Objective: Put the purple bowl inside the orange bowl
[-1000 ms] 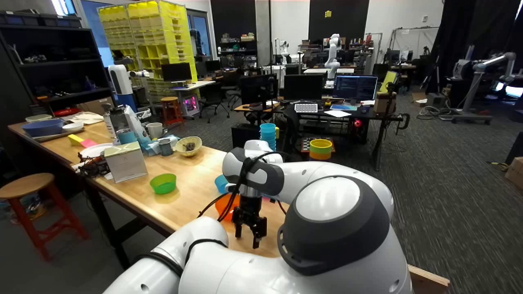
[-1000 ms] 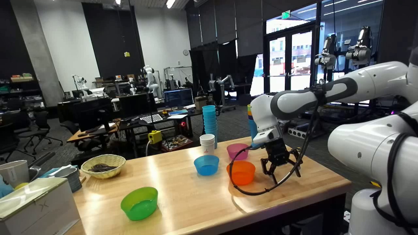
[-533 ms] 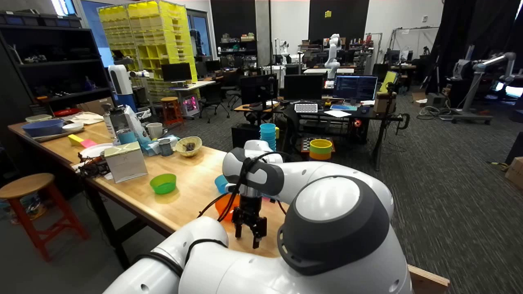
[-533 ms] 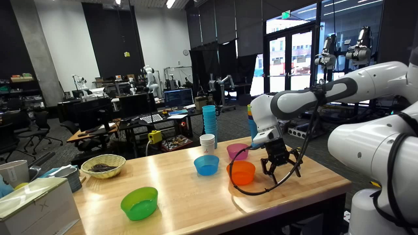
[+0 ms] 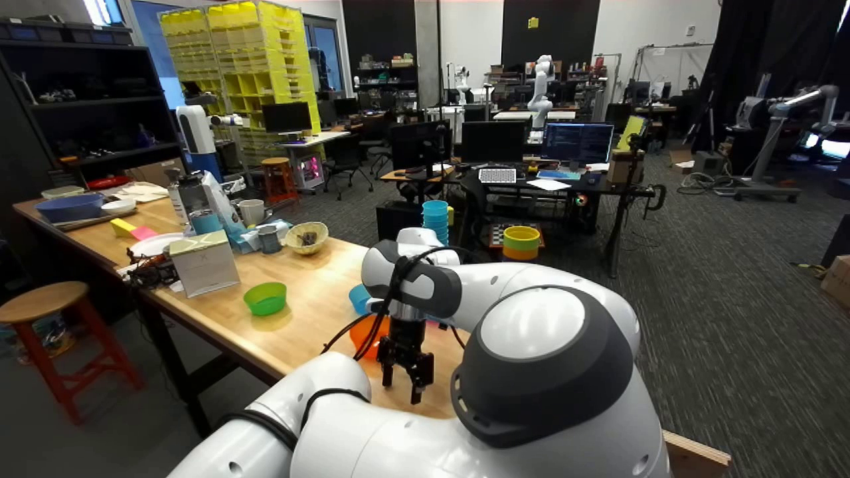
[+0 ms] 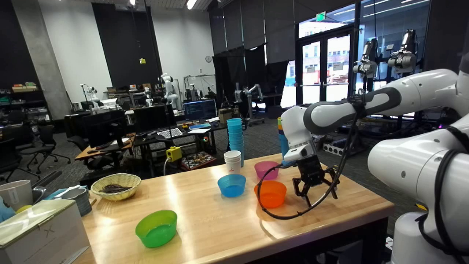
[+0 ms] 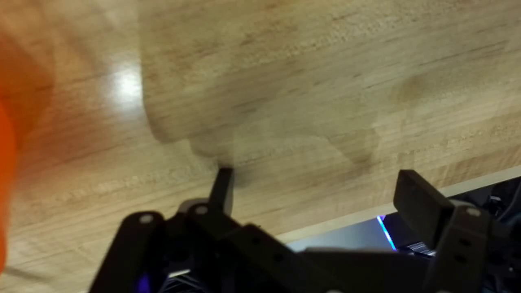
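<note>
Wrist view: gripper (image 7: 314, 171) jaws wide apart, nothing between them. For the pick we'd rise clear of the orange bowl (image 6: 273, 194), cross over, straddle one wall of the purple bowl (image 6: 232, 186) and pinch lightly. We're reading pink as purple; light blue bowl nearby, so confirm. In an exterior view the purple bowl sits lower middle of frame, just behind the orange bowl, left of the jaws.
</note>
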`<state>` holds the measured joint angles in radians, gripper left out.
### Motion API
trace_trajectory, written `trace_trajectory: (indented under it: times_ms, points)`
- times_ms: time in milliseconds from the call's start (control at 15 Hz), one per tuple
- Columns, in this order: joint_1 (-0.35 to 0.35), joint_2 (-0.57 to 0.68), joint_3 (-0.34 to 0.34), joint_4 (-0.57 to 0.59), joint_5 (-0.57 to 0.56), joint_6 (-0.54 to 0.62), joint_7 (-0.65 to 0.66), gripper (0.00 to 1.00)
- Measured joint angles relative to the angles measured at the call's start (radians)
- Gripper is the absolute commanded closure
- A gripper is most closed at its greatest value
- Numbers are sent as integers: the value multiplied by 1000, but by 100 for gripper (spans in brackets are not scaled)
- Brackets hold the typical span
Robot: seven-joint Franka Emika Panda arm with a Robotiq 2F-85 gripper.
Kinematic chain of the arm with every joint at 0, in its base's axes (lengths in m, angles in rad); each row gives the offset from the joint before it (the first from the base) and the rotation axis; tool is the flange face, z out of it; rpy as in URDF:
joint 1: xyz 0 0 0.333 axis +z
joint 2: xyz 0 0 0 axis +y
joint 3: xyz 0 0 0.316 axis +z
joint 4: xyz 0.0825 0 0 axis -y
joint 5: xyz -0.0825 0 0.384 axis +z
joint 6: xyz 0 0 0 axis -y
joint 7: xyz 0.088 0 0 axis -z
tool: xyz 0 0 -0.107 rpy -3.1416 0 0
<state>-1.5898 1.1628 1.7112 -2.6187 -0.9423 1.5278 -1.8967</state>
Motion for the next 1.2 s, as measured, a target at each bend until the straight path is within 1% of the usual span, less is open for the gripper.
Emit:
trace_trajectory:
  times_ms: [600, 733, 800, 933, 1200]
  points:
    - [-1, 1, 1, 0, 0, -1, 2, 0]
    - [-19, 8, 16, -8, -14, 5, 3, 0]
    - [-40, 15, 34, -16, -23, 9, 3, 0]
    - [-106, 40, 99, -41, -39, 11, 0, 0]
    - [-285, 150, 271, -110, -76, 6, -28, 0]
